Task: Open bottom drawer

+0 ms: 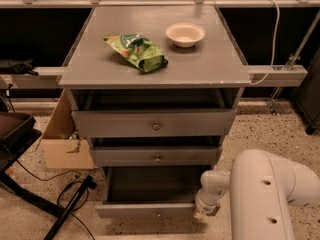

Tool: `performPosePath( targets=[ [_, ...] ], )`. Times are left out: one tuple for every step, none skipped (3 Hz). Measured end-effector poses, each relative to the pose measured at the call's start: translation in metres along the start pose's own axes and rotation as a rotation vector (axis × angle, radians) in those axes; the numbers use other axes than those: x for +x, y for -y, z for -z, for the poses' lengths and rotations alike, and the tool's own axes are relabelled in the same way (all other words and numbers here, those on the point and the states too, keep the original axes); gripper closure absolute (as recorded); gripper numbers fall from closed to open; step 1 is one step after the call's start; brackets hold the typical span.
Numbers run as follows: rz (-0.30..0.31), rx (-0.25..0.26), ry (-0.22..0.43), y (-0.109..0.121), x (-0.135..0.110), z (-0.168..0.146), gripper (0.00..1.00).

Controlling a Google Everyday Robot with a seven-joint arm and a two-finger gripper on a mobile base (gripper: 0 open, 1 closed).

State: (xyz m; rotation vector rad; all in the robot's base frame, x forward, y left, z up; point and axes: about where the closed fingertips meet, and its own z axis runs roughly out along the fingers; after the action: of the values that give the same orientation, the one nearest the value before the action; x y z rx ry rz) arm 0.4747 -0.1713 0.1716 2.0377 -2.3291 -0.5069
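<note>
The grey cabinet has three drawers. The bottom drawer has the slimmest front, with a small knob at its centre. It stands pulled well out, its dark inside showing. The mid-sized drawer and the tallest top drawer stand slightly out. My gripper is low at the right end of the bottom drawer's front, in plain view to the left of my white arm.
On the cabinet top lie a green snack bag and a white bowl. A cardboard box stands at the left of the cabinet. Black cables and a stand leg lie on the floor at the left.
</note>
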Motion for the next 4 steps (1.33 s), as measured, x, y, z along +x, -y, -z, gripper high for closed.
performPosePath(
  targets=[
    [0.0, 0.0, 0.0, 0.0014, -0.0004, 0.0009, 1.0],
    [0.0, 0.0, 0.0, 0.0047, -0.0005, 0.0023, 1.0],
    [0.0, 0.0, 0.0, 0.0067, -0.0008, 0.0032, 1.0],
    [0.0, 0.0, 0.0, 0.0067, -0.0008, 0.0032, 0.82]
  ],
)
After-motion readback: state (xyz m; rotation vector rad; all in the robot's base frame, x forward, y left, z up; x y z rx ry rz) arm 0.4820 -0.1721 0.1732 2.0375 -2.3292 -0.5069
